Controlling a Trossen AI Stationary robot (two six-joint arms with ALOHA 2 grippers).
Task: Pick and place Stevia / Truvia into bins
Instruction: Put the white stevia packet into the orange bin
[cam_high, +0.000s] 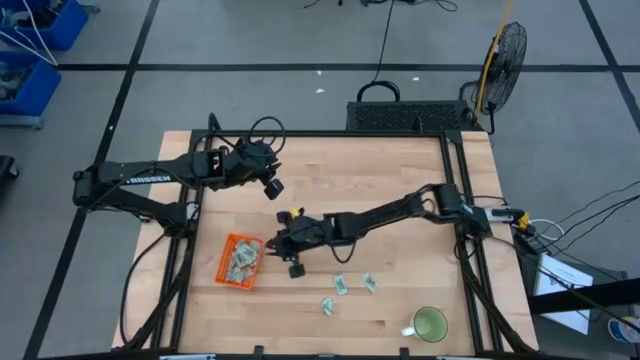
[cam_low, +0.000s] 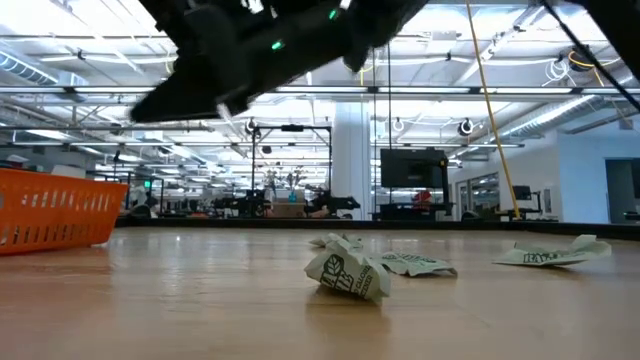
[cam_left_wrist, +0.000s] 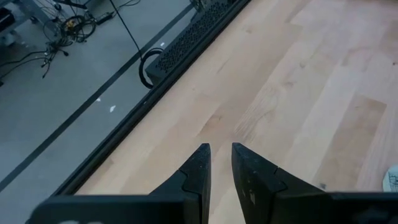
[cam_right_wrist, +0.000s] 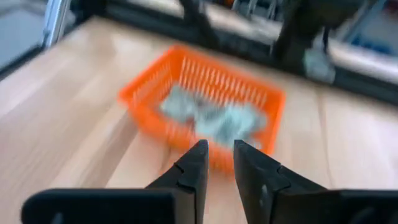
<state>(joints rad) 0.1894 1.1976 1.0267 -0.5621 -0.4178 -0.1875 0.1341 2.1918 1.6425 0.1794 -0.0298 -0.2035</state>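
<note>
The orange tray (cam_high: 238, 261) stands near the table's left front and holds several pale green and white Stevia packets (cam_right_wrist: 211, 118). Three more packets (cam_high: 340, 285), (cam_high: 369, 283), (cam_high: 327, 306) lie flat on the wood to its right; in the low view they show crumpled (cam_low: 348, 272). My right gripper (cam_right_wrist: 217, 152) hovers open and empty just right of the tray (cam_right_wrist: 205, 106), above the table, pointing at it. My left gripper (cam_left_wrist: 221, 152) hangs open and empty over bare wood near the far left (cam_high: 270, 172).
A round green mug (cam_high: 430, 324) stands at the table's near right corner. A black perforated box (cam_high: 410, 115) sits behind the far edge. Bare wood lies between the tray and the far edge and across the table's middle.
</note>
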